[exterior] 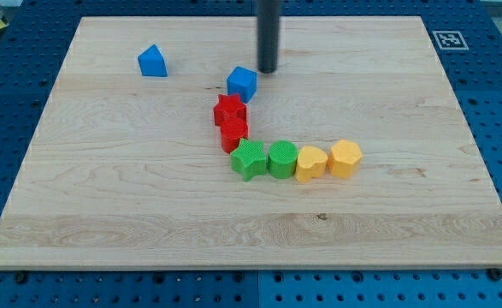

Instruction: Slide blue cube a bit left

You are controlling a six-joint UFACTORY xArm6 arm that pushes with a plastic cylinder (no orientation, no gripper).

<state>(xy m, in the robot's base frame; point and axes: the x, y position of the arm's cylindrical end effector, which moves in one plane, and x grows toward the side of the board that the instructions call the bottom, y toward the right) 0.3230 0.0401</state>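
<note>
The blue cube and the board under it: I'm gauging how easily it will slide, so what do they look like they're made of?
The blue cube looks like moulded or printed plastic: one even saturated colour, matte, with soft edges. The pale wooden board shows lengthwise grain, plank seams and a small knot, with a smooth, low-sheen finish. My tip sits just to the cube's upper right in the view.

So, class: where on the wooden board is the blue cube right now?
The blue cube sits near the view's top centre of the wooden board, just above the red star-shaped block, with my tip close at its upper right.
</note>
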